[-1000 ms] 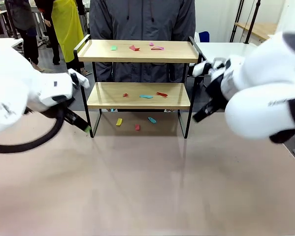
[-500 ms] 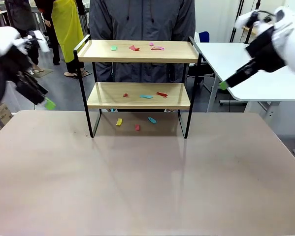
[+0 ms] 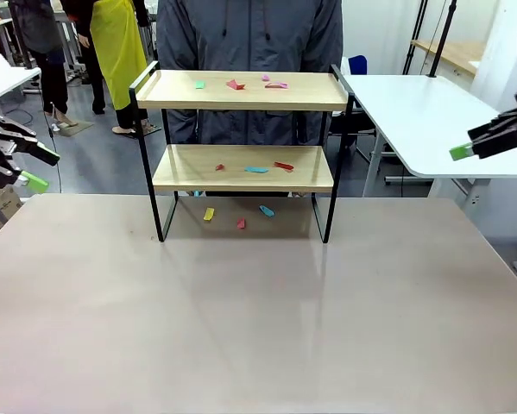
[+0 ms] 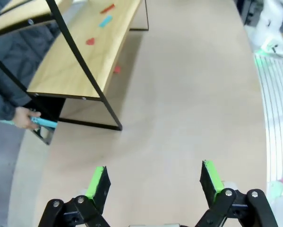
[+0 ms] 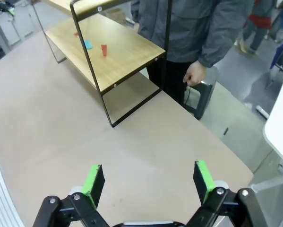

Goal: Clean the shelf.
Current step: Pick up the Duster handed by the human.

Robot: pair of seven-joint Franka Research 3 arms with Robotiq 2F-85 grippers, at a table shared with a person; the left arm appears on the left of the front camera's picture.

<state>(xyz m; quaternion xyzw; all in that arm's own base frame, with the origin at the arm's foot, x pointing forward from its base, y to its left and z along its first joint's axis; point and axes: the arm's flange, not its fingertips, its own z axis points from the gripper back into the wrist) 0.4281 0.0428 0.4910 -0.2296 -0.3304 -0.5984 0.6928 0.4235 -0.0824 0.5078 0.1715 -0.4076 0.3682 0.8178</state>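
**Arms pull back, shelf untouched.** Both white robot arms had swung clear of the two-tier shelf (image 3: 310, 91) of light wooden boards in a thin black metal frame, which they had crowded at either end a second earlier. The left gripper (image 3: 39, 170) hung out past the table's left edge and the right gripper (image 3: 465, 143) far off to the right, each well apart from the rack. In the wrist views, the left gripper (image 4: 153, 182) and the right gripper (image 5: 148, 182) both had their green-padded fingers spread wide with nothing between them.

The retreat appeared to leave the cleaning unstarted. Small red, green and pink paper scraps (image 3: 235, 84) lay on the top board, and red and blue scraps (image 3: 256, 169) lay on the lower one. More bits (image 3: 240, 223) lay on the pale brown tabletop (image 3: 258, 328) underneath. None looked to have shifted over that second.

The shelf stood at the middle of the table's far side, directly in front of a person in a grey jacket (image 3: 249, 34). Its long axis ran left to right, parallel to the table's far edge, with the raised end rails at its two ends and its open front facing the robot. The person's hand (image 5: 194, 74) hung curled near one end of the rack. That hand looked empty, while the other held something light blue.
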